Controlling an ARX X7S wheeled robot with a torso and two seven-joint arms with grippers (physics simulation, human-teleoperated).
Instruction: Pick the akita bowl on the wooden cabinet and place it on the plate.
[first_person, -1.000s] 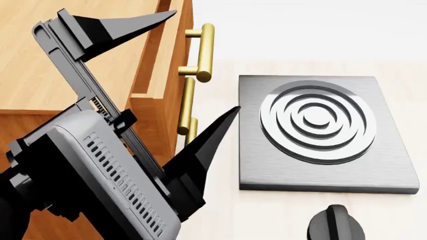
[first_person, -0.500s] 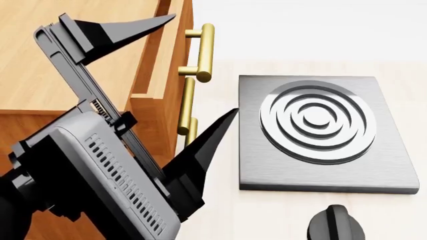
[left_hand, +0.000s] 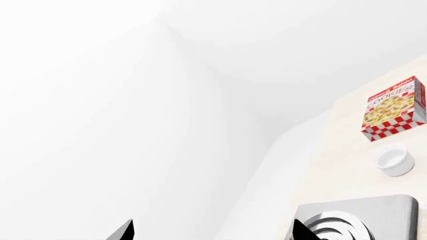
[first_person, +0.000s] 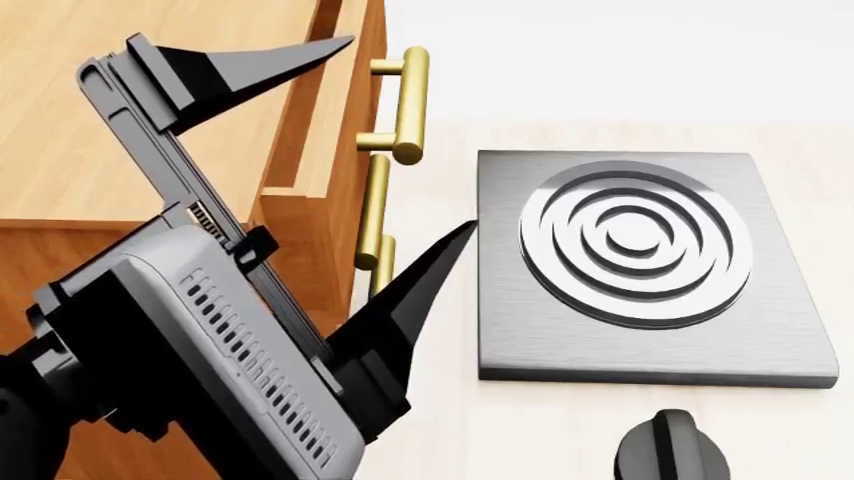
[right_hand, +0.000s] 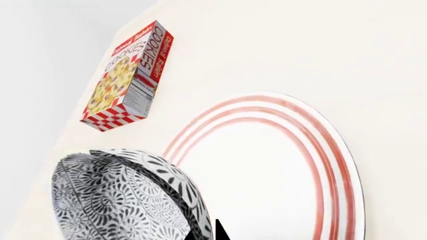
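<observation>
In the right wrist view the akita bowl, white with a dense dark leaf pattern, hangs tilted with its rim pinched in my right gripper, which is shut on it. The bowl sits at the edge of the plate, white with red rings, on the pale counter. Neither shows in the head view. My left gripper fills the head view's left side, open wide and holding nothing, in front of the wooden cabinet. Its fingertips stand far apart in the left wrist view.
A grey square stove with rings lies right of the cabinet's brass handles, with a black knob in front. A cookies box lies beyond the plate. A plain white cup sits between box and stove.
My left gripper has shifted slightly in the head view and stays open. The stove and cabinet have not moved.
</observation>
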